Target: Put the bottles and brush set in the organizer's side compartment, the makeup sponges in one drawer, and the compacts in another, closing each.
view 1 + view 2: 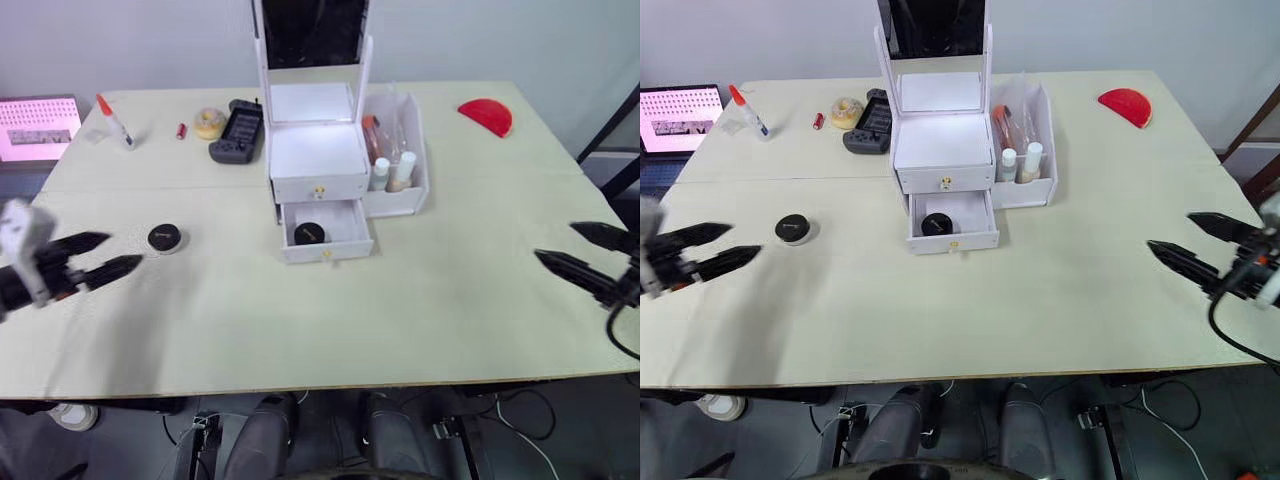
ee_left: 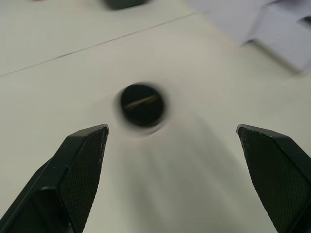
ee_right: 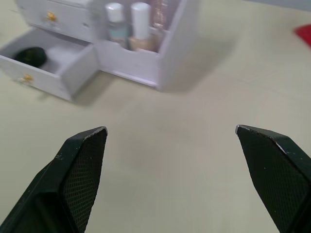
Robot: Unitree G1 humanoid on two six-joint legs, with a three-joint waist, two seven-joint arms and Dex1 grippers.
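Left eye view: the organizer [image 1: 318, 150] is seen mid-table, its lower drawer [image 1: 326, 231] pulled open with one compact [image 1: 308, 234] inside. Bottles [image 1: 393, 171] are stood in its side compartment [image 1: 412, 195]. A second compact [image 1: 165, 238] is seen left of the organizer, near the left gripper [image 1: 95, 257], fingers spread wide. Well right of the organizer, the right gripper [image 1: 585, 251] is likewise held wide, empty
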